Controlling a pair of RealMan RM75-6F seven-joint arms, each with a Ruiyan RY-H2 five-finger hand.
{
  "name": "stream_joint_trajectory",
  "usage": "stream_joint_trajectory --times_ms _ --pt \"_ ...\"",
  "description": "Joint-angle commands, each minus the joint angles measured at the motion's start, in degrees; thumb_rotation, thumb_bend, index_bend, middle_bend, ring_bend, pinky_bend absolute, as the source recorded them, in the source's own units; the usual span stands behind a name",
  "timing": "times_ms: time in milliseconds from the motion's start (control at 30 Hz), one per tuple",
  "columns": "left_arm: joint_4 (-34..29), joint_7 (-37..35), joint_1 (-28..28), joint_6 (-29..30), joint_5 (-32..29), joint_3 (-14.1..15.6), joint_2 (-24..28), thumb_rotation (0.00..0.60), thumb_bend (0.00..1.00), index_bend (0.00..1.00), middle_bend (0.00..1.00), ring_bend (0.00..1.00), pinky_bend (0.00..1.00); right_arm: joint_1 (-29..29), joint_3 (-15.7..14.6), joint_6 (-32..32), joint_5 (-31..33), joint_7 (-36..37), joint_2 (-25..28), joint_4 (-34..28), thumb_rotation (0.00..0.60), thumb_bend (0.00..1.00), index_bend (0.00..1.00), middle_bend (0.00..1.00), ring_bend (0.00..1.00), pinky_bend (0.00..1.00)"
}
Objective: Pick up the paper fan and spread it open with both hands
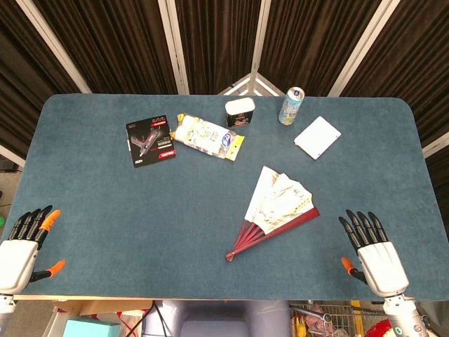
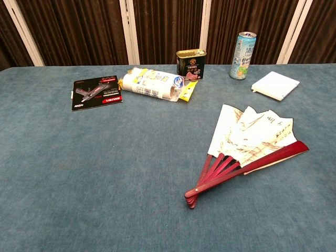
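**A:** Where's your fan?

**B:** Your paper fan (image 1: 276,210) lies flat on the blue table (image 1: 105,210), partly spread. From the table's middle it sits at about four o'clock. The red ribs meet at a pivot pointing toward seven o'clock, and the paper leaf opens toward one o'clock.

**A:** And your hands?

**B:** Your left hand (image 1: 21,249) hovers at the near left edge, at about eight o'clock, fingers straight and apart, holding nothing. Your right hand (image 1: 372,249) is at the near right edge, at about four o'clock, fingers stretched out and spread, also empty. It's near the fan but not touching it. The chest view shows neither hand.

**A:** Any containers?

**B:** Two, both along the far side. A small dark tin (image 2: 191,64) stands upright at twelve o'clock, lid on. A tall drink can (image 2: 242,55) stands upright at about one o'clock. You can't tell what's inside either one.

**A:** What else is around?

**B:** A white and yellow packet (image 2: 155,84) lies on its side just beside the tin, at eleven o'clock. A black card (image 2: 97,92) with red print lies flat beyond that, at ten o'clock. A white pad (image 2: 275,85) lies at two o'clock, near the drink can. All of these sit well apart from the fan, on its far side.
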Motion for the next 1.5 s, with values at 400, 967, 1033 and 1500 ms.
stream_joint_trajectory --times_ms 400,967,1033,1500 --pt "0.14 -0.39 0.07 0.56 0.33 -0.23 -0.11 0.600 0.00 0.00 0.00 0.00 0.00 1.85 1.58 -1.57 -1.22 2.85 -2.26 0.41 0.600 0.27 0.01 0.02 0.00 0.00" --pt "0.14 0.38 -0.14 -0.20 -0.61 -0.53 -0.54 0.600 0.00 0.00 0.00 0.00 0.00 13.39 1.20 -9.85 -9.78 17.28 -18.89 21.28 0.600 0.27 0.29 0.11 0.02 0.00" --pt "0.11 0.57 -0.22 -0.37 -0.73 -0.58 -0.60 0.600 0.00 0.00 0.00 0.00 0.00 14.13 0.77 -10.40 -10.37 18.10 -21.24 23.99 0.600 0.27 0.30 0.11 0.03 0.00" --pt "-0.17 1.15 -0.61 -1.57 -1.65 -0.67 -0.72 0.600 0.00 0.00 0.00 0.00 0.00 16.14 1.20 -12.01 -7.94 22.53 -34.13 40.52 0.600 0.27 0.34 0.12 0.03 0.00"
